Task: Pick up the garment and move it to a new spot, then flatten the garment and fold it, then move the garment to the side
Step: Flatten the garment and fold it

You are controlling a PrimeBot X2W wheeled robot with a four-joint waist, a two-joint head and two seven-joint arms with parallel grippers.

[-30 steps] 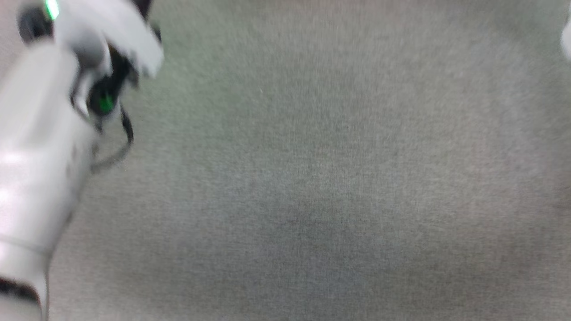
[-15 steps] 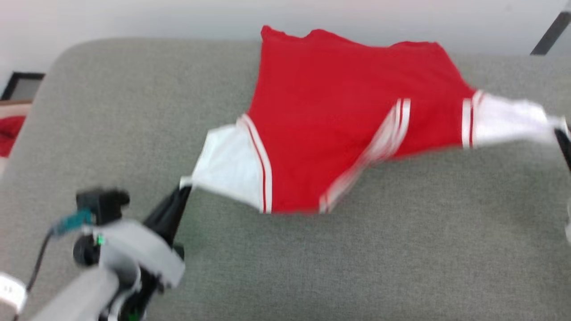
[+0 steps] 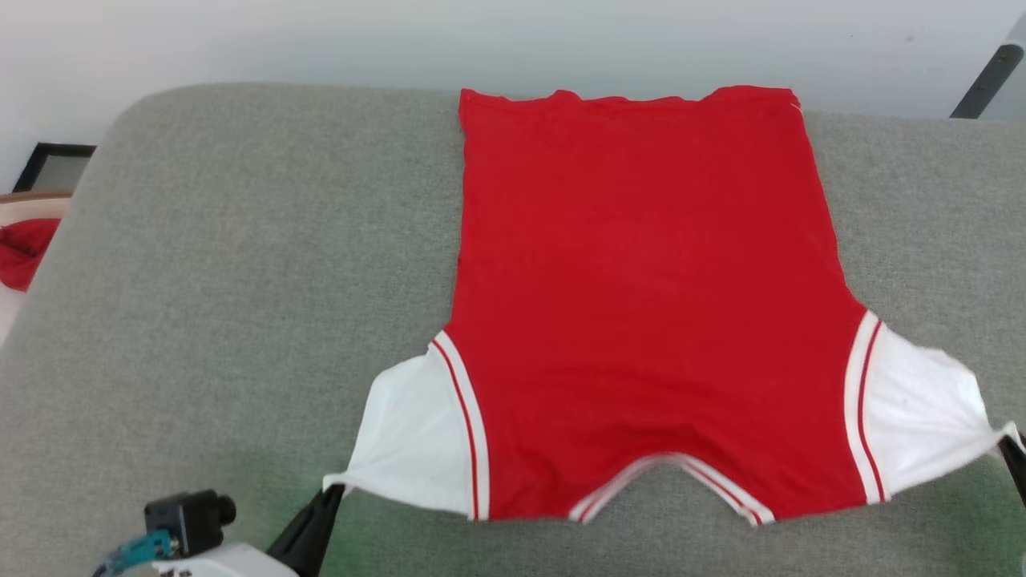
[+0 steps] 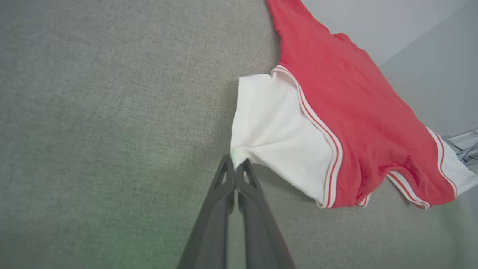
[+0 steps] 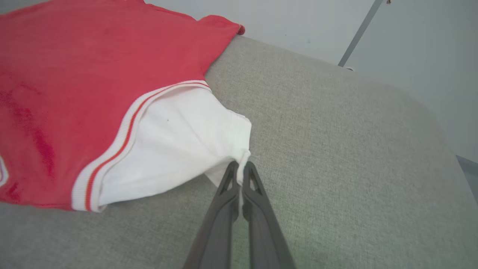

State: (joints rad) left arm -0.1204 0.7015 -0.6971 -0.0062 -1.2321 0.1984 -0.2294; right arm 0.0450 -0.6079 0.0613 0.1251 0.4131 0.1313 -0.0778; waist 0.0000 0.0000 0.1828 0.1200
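Far left, off the worktop point(image 3: 200, 280) edge: a red cloth point(image 3: 24, 252), partly cut off. Left end effector point(image 3: 330, 495), fingers point(image 4: 224, 186) pressed together, pinches the tip of the garment's left white sleeve point(image 4: 276, 138). The garment point(image 3: 641, 304) lies spread on the grey worktop at centre-right, plain red side up, hem at the far edge, neckline nearest the robot. Right end effector point(image 5: 242, 166), likewise clamped, grips the tip of the right white sleeve point(image 5: 175, 149) at the head view's right border.
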